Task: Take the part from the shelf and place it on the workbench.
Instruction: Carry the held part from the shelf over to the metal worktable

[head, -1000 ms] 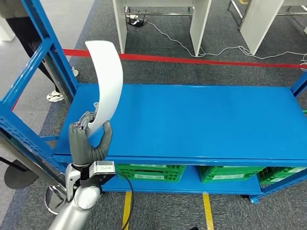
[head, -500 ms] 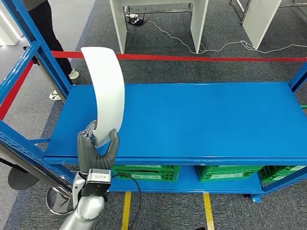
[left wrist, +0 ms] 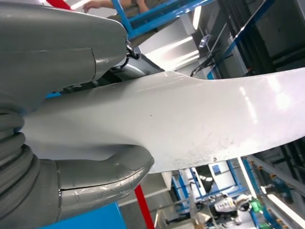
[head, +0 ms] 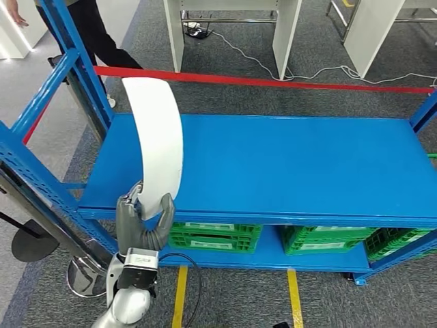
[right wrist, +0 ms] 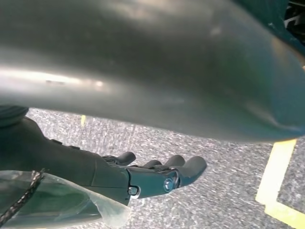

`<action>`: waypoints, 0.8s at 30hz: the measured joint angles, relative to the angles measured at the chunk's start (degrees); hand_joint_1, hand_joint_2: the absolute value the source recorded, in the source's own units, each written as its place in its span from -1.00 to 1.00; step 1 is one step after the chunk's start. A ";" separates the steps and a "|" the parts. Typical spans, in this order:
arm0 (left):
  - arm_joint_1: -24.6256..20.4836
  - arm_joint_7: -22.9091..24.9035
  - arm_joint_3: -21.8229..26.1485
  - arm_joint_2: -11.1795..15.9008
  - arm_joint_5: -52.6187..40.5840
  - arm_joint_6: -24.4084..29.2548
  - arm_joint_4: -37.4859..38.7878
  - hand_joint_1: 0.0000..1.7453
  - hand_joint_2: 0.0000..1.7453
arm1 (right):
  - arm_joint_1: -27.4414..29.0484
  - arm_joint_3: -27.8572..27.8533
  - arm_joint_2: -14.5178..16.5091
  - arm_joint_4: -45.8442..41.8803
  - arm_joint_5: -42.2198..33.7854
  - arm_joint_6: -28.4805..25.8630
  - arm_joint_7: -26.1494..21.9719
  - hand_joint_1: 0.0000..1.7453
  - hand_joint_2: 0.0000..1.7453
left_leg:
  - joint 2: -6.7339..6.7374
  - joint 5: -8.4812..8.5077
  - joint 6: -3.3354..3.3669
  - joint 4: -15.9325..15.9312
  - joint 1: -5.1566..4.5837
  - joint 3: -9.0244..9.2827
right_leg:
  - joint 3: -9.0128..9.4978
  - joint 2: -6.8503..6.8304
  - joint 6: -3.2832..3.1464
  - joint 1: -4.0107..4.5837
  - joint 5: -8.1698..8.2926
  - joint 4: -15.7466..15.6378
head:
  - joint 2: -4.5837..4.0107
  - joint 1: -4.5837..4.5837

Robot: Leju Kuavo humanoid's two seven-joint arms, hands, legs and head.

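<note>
The left hand (head: 143, 222) grips the lower end of the part (head: 157, 140), a long curved white panel, at the front left edge of the shelf (head: 289, 171); the grey thumb (head: 164, 213) wraps over the panel's near face and the other fingers close on its far side, so the panel is clamped between them. The part stands nearly upright, its top curling back and to the left, above the shelf's blue deck and clear of it; most of its length shows against the deck and the grey carpet behind. In the left wrist view the thumb (left wrist: 107, 179) presses against the white part (left wrist: 201, 119), which runs on across the picture, and blue shelf posts show behind it. The right hand (right wrist: 151, 176) hangs over speckled grey floor beside a yellow line (right wrist: 277, 191); its dark fingers lie loosely curled, a little apart, and hold nothing. The shelf is a low blue steel rack with a wide flat deck; green crates (head: 214, 236) sit on the level under it. A red tape (head: 268, 82) stretches across behind the shelf, with white table legs (head: 286, 34) and a loose cable (head: 319, 72) on the carpet beyond. A person (head: 95, 31) in dark trousers stands at the far left behind the blue posts. Yellow floor marks (head: 180, 294) run under the shelf's front
</note>
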 joint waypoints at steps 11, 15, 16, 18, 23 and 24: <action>-0.15 0.39 -1.04 0.00 0.76 -1.24 0.49 1.00 1.00 | -0.06 -0.77 0.00 0.00 -0.25 0.31 -1.50 -1.00 -1.00 | 0.24 4.95 -0.94 1.12 -0.59 -6.17 | 9.48 0.19 -0.29 0.32 -2.32 -5.46 | 0.00 0.19; -0.13 0.39 -1.35 0.22 1.08 -1.80 0.77 1.00 1.00 | 0.08 -1.03 0.04 0.00 -0.45 0.93 -2.28 -1.00 -1.00 | 0.09 1.50 -2.20 4.06 -0.20 -7.39 | 7.80 -0.23 -2.31 0.16 -0.63 -5.94 | 0.00 0.14; -0.12 0.39 -1.37 0.31 1.09 -1.84 0.89 1.00 1.00 | 0.04 -1.09 0.04 0.00 -0.47 1.15 -2.47 -1.00 -1.00 | 0.06 -1.51 -2.52 6.92 -0.04 -8.09 | 7.33 -0.32 -2.63 0.15 -0.04 -5.91 | 0.00 0.08; -0.08 0.39 -1.42 0.50 1.11 -1.88 1.13 1.00 1.00 | 0.08 -1.15 0.04 0.00 -0.46 1.60 -2.70 -1.00 -1.00 | 0.06 -6.11 -2.99 13.84 0.23 -9.21 | 6.07 -0.37 -2.76 0.16 1.18 -5.80 | 0.00 -0.04; 0.42 0.39 -1.38 1.16 1.07 -1.81 1.31 1.00 1.00 | 0.13 -1.20 0.04 0.00 0.06 2.97 -3.42 -1.00 -1.00 | 0.04 -1.91 -3.04 7.31 0.67 -1.01 | 2.45 -0.39 -2.13 0.18 3.60 -5.06 | 0.00 -0.05; 0.54 0.39 -1.37 1.23 1.05 -1.81 1.24 1.00 1.00 | 0.12 -1.21 0.04 0.00 0.09 3.10 -3.67 -1.00 -1.00 | 0.00 -1.84 -2.84 3.42 0.61 1.41 | 2.06 -0.37 -1.80 0.22 4.00 -4.94 | 0.00 -0.02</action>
